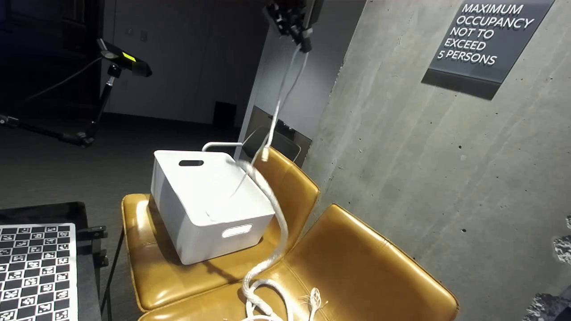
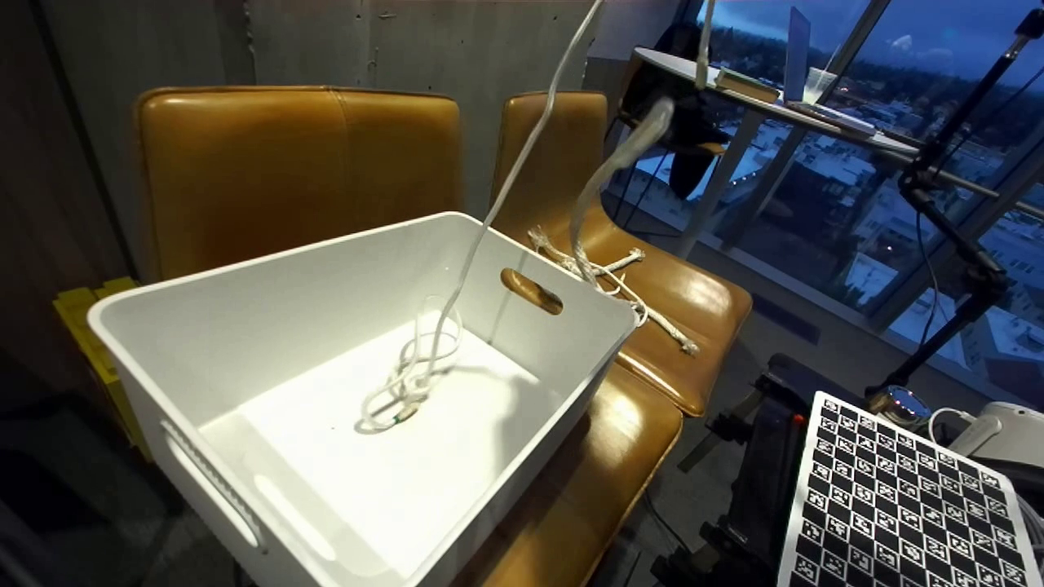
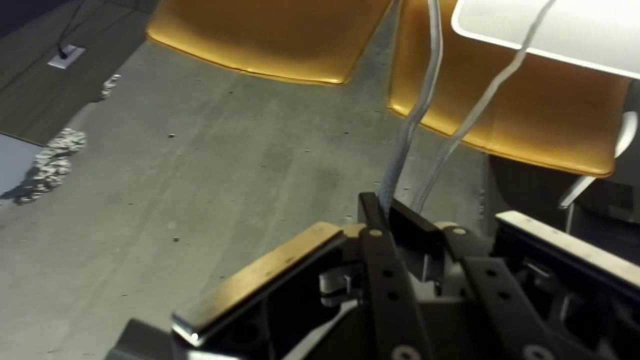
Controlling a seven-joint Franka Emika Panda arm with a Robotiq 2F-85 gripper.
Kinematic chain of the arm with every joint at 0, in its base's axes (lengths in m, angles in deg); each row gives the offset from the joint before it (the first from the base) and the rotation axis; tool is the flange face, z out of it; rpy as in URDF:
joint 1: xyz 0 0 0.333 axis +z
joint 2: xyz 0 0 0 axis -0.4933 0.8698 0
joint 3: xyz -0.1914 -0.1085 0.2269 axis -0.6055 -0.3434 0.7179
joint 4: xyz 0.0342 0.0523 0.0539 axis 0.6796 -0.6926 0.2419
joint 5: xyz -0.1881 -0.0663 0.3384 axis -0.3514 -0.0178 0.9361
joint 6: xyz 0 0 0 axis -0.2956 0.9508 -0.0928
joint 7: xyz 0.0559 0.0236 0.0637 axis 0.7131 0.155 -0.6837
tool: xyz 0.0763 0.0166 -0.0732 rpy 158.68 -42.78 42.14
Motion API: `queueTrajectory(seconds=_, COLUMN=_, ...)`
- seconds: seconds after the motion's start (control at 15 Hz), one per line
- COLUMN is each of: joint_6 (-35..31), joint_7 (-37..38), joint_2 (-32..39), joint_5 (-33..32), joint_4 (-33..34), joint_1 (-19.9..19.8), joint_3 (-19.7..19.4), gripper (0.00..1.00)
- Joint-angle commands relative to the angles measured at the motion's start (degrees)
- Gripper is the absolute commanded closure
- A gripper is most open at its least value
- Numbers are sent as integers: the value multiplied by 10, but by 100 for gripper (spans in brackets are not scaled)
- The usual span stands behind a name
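Exterior view, lower left: a patterned board [image 1: 35,272] sits apart from the chairs. Rightward, a white bin [image 1: 176,218] stands on a tan chair [image 1: 169,285], between the seat's front edge and the backrest — probably so the seat bears its base and its mouth faces up. Toward the middle of the bin's floor lies a loose coil of thin white cord [image 2: 510,178]; one length climbs from it past the rim, drawn upright because it is held above.

A thick white rope [image 1: 283,227] curves beside the bin's right-hand rim, up from a heap near the bin-side edge of the seat of a second chair [image 1: 370,263]; its upper end is blurred, and I cannot tell what supports it.

Above and farther right, the gripper [image 3: 386,206] has its fingers nearly together, pinching the cord apparently part-way along, as the wrist view shows. That grip likely explains the two hanging strands — the shorter ending in mid-air at a plug-like tip, the longer reaching the coil.

At far right, a lettered sign [image 1: 486,44] is fixed high on the concrete wall [image 1: 401,156], presumably for easy reading.
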Motion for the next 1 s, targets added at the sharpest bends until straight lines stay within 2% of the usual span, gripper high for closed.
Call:
queueTrajectory(seconds=0.0, joint_6=22, joint_7=-59, joint_2=22, joint_5=11, joint_4=62, joint_1=-32, joint_3=-50, gripper=92)
queueTrajectory(seconds=0.07, joint_6=21, joint_7=-66, joint_2=24, joint_5=9, joint_4=69, joint_1=-40, joint_3=-58, gripper=92)
queueTrajectory(seconds=0.2, joint_6=14, joint_7=-74, joint_2=27, joint_5=6, joint_4=70, joint_1=-51, joint_3=-72, gripper=100)
queueTrajectory(seconds=0.4, joint_6=18, joint_7=-77, joint_2=29, joint_5=9, joint_4=59, joint_1=-56, joint_3=-78, gripper=99)
queueTrajectory(seconds=0.73, joint_6=18, joint_7=-66, joint_2=30, joint_5=5, joint_4=38, joint_1=-41, joint_3=-57, gripper=99)
queueTrajectory(seconds=0.93, joint_6=15, joint_7=-47, joint_2=37, joint_5=-1, joint_4=39, joint_1=-19, joint_3=-25, gripper=99)
